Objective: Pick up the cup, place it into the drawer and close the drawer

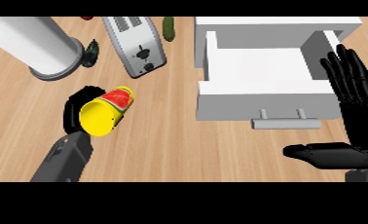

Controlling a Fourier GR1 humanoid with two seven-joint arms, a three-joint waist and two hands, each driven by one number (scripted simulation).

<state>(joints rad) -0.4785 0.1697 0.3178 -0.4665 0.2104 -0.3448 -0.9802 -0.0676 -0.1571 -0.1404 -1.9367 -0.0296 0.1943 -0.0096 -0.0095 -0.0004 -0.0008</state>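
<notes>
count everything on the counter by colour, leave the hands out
yellow: 1, cup
white: 2, drawer and tall cylinder
silver: 1, toaster
green: 2, long vegetable at the far edge and dark item beside the cylinder
red: 1, small item cut off at the far edge
total: 7
</notes>
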